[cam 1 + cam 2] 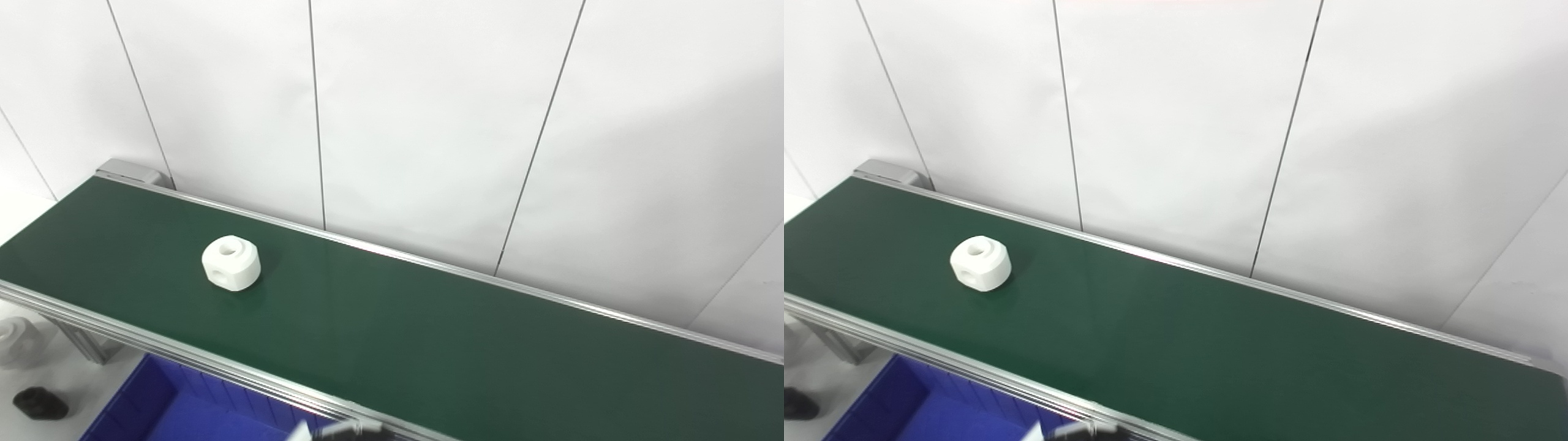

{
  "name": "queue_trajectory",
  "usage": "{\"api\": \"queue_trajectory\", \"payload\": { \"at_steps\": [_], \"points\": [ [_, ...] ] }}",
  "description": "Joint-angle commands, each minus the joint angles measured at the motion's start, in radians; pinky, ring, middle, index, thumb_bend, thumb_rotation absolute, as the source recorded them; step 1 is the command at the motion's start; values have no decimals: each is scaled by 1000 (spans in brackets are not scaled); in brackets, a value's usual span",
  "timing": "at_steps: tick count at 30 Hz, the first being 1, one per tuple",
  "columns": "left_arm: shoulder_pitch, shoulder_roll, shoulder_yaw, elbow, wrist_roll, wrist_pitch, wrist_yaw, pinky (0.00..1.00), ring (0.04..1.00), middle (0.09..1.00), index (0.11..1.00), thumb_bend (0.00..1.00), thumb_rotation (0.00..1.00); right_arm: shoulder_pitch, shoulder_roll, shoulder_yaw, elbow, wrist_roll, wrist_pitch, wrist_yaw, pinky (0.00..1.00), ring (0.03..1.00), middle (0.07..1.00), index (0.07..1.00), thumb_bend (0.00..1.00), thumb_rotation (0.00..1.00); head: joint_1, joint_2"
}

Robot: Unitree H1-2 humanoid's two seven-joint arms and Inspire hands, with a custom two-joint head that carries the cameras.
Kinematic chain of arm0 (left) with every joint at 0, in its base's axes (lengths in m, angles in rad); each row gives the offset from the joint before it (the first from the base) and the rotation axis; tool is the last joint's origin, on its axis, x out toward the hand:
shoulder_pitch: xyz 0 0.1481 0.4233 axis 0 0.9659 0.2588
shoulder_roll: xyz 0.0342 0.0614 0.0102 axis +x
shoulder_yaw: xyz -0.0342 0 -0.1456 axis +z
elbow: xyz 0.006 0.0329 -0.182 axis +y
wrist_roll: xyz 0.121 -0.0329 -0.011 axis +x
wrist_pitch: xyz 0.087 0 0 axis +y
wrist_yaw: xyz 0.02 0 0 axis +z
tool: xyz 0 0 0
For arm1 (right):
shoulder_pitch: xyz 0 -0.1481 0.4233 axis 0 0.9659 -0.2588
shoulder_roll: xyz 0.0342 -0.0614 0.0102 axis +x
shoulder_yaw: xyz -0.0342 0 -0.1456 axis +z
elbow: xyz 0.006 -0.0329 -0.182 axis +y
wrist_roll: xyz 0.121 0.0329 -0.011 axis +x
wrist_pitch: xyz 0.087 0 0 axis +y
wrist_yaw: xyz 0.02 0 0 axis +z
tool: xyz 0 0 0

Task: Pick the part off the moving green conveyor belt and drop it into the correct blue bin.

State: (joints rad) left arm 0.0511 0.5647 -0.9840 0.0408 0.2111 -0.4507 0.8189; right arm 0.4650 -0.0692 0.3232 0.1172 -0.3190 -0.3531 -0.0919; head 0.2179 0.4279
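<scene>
On green belt (392, 318), toward left: white part (231, 263), untouched, not yet picked. Below near rail: blue bin (153, 410), still awaiting part. Hands barely in view at bottom edge; open or closed, cannot tell.

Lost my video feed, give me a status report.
Hands: neither clearly in view. White part loose on green belt, far left, untouched. Blue bin below near rail. Nothing blocking the part.

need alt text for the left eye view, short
A white part with a hole on top and one in its side lies alone on the green conveyor belt, toward its left end, before a white panelled wall. A blue bin shows below the belt's near rail; part of a robot hand shows at the bottom edge.
</scene>
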Motion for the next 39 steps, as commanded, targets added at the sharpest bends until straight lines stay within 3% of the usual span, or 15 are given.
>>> {"api": "queue_trajectory", "payload": {
  "at_steps": [1, 8, 11, 16, 19, 23, 29, 34, 39],
  "points": [
    [-36, 54, 57, -86, 13, -19, 16, 623, 692, 722, 714, 797, 551, -10, 10, 1, -8, 2, -68, -6, 808, 912, 971, 992, 803, 219, -11, 8],
    [-66, 91, 251, -188, 3, -19, -86, 671, 731, 765, 764, 831, 554, -11, 16, 0, -11, 6, -85, -5, 788, 890, 940, 965, 822, 235, -25, 33],
    [-91, 91, 330, -191, 0, -19, -182, 707, 764, 793, 791, 836, 579, -10, 12, -2, -24, 4, -78, -1, 783, 886, 936, 962, 824, 248, -27, 60],
    [-123, 44, 477, -176, 10, -13, -367, 799, 841, 859, 863, 753, 557, -11, 6, -2, -34, 26, -88, 11, 773, 878, 927, 952, 832, 254, -26, 96],
    [-169, 23, 566, -160, -15, 51, -496, 810, 857, 873, 870, 733, 524, -11, 5, -2, -43, 16, -82, 13, 748, 867, 924, 949, 833, 264, -25, 102],
    [-213, -5, 654, -98, -17, 105, -618, 807, 858, 875, 874, 728, 494, -11, 8, -3, -53, 21, -73, 20, 731, 860, 920, 947, 842, 265, -25, 118],
    [-288, -19, 739, 24, -17, 206, -783, 860, 901, 917, 926, 728, 448, -12, 8, -2, -61, 19, -85, 20, 725, 854, 915, 945, 840, 260, -21, 142],
    [-342, -17, 779, 79, 5, 268, -879, 859, 910, 930, 938, 769, 431, -14, 8, -1, -65, 14, -85, 21, 727, 853, 906, 947, 829, 266, -12, 144],
    [-396, -4, 790, 171, 55, 269, -930, 855, 904, 923, 930, 805, 423, -15, 9, 1, -66, 22, -90, 24, 735, 851, 900, 954, 812, 272, -19, 152]
  ]
}}
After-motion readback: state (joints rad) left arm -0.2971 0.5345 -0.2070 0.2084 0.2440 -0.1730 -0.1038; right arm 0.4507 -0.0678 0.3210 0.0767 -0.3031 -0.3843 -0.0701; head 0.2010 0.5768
